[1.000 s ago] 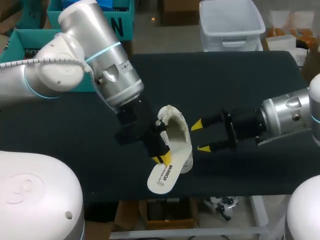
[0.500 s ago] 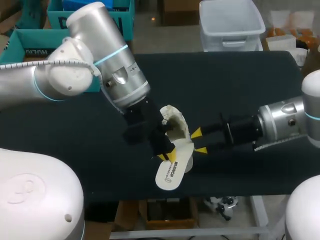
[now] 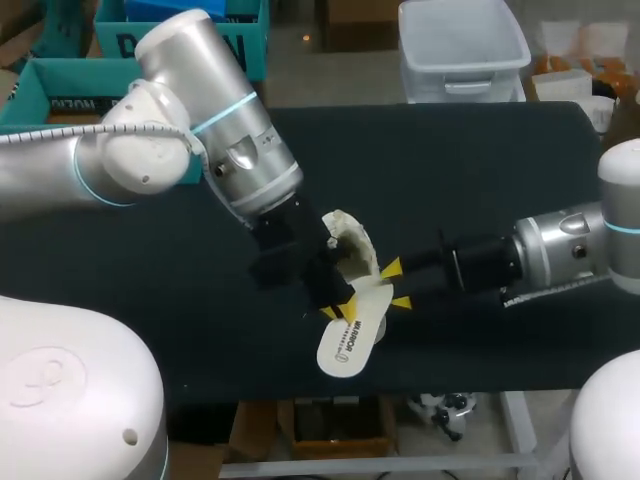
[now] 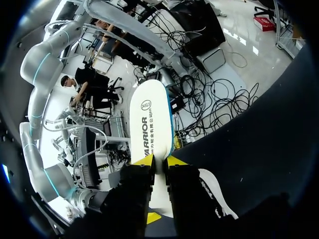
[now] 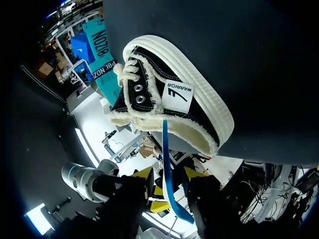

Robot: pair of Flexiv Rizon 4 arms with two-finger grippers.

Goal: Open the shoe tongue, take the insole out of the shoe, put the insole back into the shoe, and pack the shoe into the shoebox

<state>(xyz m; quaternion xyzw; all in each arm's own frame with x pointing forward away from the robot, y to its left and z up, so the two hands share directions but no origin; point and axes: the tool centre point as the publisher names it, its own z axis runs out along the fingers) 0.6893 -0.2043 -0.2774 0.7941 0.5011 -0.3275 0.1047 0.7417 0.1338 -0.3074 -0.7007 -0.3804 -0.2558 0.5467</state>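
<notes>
Two hands meet at the insole (image 4: 151, 114): left hand (image 4: 160, 160) clamps it by the sneaker (image 5: 174, 104), right hand (image 5: 168, 173) straddles it open-fingered.

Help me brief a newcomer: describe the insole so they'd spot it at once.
On the black table, near the middle of its front edge, the left gripper and right gripper meet at a shoe. The insole juts from it toward that edge, pinched by the left gripper: a thin, flat white oval with dark print and a blue rim.
</notes>
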